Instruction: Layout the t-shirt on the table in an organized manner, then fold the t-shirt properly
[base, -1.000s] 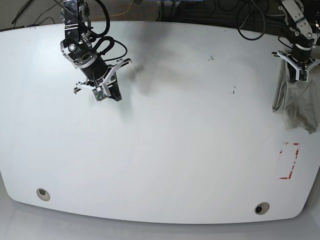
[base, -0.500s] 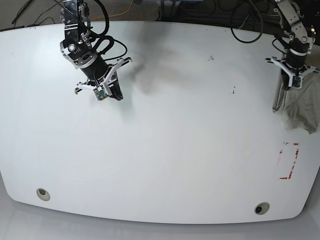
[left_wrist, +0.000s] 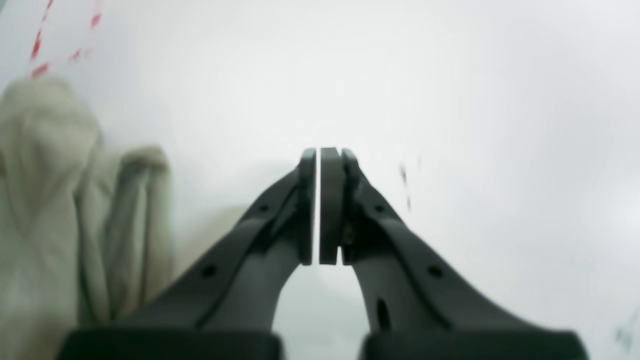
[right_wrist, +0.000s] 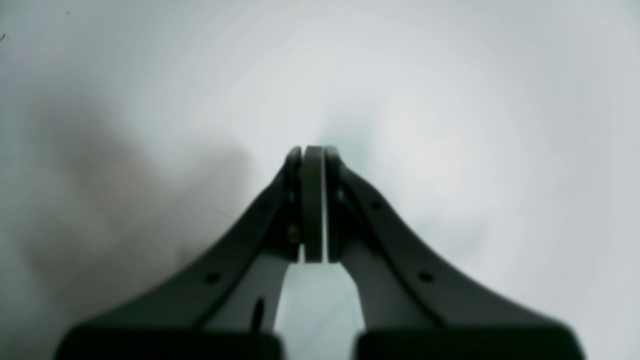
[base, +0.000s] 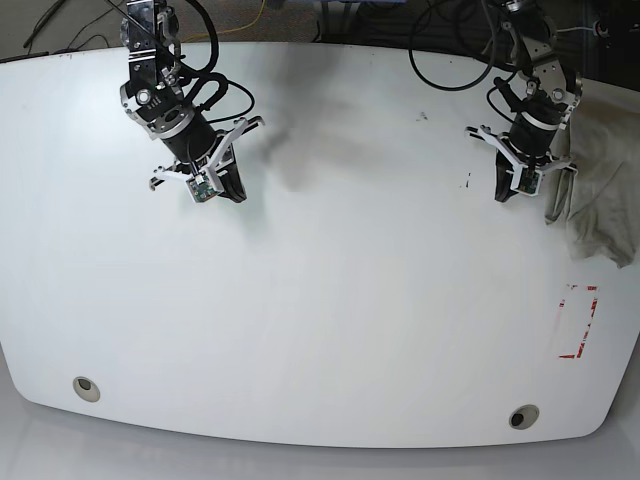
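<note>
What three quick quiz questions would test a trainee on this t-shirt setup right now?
1. True or false: the left gripper is holding the t-shirt.
2. Multiple choice: where does the t-shirt lie on the table in the base view? A) centre B) far right edge, bunched C) inside the red tape rectangle
3. Fill in: the right gripper is ____ with nothing between its jaws.

Key: 1 false, it is shut on nothing, with the shirt beside it. 2 B. 3 shut.
</note>
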